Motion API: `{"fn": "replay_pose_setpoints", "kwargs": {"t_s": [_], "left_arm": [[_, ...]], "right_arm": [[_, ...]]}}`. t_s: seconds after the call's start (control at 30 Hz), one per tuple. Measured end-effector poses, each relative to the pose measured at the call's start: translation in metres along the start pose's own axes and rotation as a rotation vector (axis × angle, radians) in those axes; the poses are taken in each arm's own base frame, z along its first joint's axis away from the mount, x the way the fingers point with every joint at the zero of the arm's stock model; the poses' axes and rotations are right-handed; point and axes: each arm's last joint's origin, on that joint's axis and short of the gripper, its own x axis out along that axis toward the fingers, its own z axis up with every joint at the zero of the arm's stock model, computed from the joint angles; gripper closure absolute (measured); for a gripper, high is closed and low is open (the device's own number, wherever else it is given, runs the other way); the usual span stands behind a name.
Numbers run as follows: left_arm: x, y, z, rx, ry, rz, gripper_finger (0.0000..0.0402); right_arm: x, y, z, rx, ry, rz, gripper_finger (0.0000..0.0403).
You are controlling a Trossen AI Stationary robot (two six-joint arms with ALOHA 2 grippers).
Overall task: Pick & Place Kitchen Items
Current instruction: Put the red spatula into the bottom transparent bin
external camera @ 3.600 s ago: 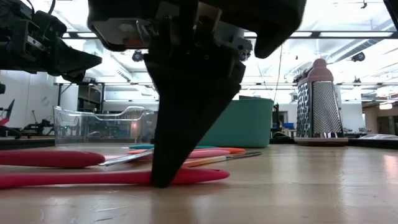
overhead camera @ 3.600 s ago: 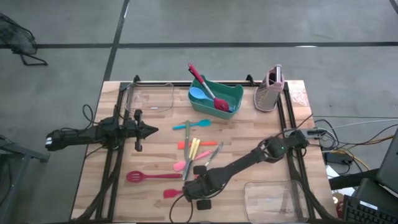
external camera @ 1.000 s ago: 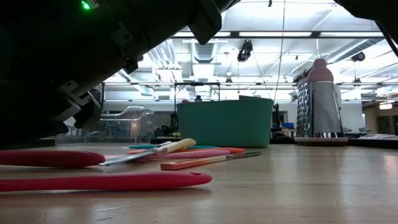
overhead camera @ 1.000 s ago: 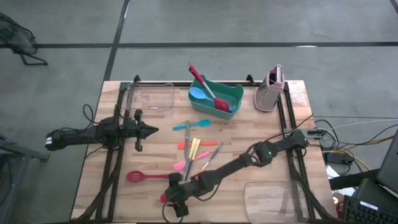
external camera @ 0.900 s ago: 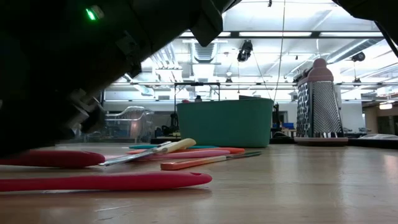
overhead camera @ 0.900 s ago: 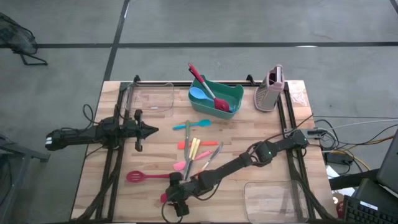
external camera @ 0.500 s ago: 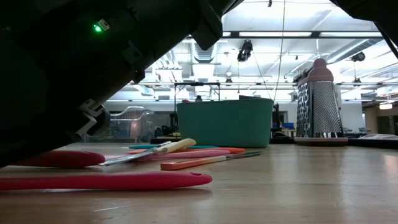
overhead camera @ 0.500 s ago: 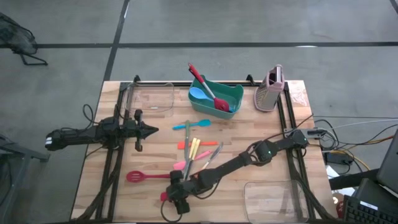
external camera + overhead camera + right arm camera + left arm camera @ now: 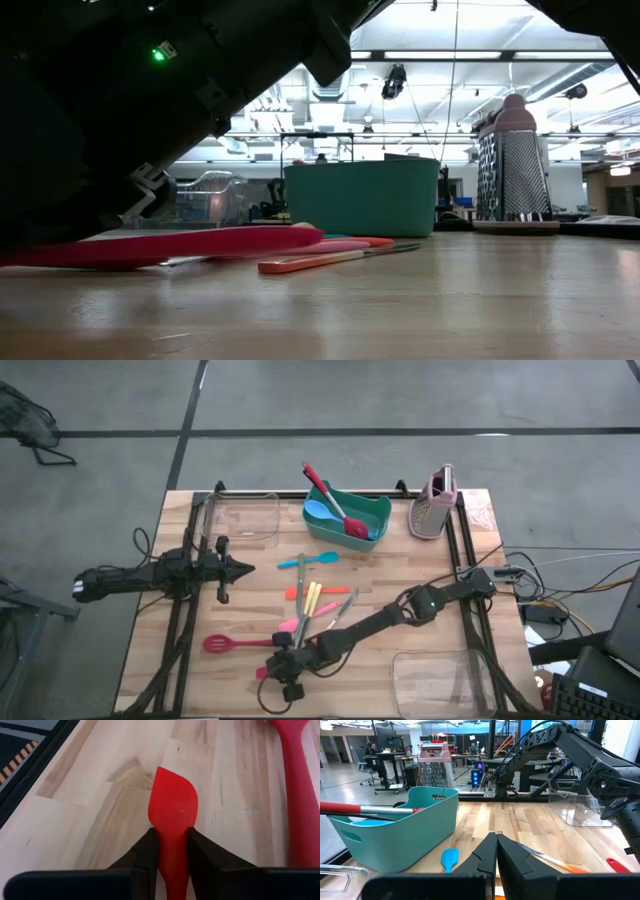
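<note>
While right fingers (image 9: 170, 851) pinch one red spatula (image 9: 172, 817) (tip raised) | left fingers (image 9: 496, 855) pressed together

Bin (image 9: 350, 517) at the table's (image 9: 250, 580) far edge — grater (image 9: 436, 505) right (utensils (image 9: 312, 600) before it).

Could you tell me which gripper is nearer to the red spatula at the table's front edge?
Right. The right gripper is shut on the red spatula; the left gripper waits apart, over the table's left side.
</note>
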Motion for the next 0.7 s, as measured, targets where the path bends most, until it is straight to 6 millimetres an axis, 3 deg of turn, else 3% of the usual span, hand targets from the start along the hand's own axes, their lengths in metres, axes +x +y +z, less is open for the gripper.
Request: {"fn": "replay_pose_setpoints", "kwargs": {"t_s": [0.27, 0.5, 0.7], "left_arm": [[0.0, 0.0, 0.0, 0.0, 0.0, 0.0, 0.0383], [0.0, 0.0, 0.0, 0.0, 0.0, 0.001, 0.0383], [0.0, 0.0, 0.0, 0.0, 0.0, 0.0, 0.0383]], "right_arm": [[-0.013, 0.002, 0.017, -0.005, 0.027, 0.005, 0.0332], [-0.037, 0.01, 0.037, -0.012, 0.133, 0.005, 0.0332], [-0.061, 0.024, 0.043, -0.013, 0.186, -0.007, 0.0332]]}}
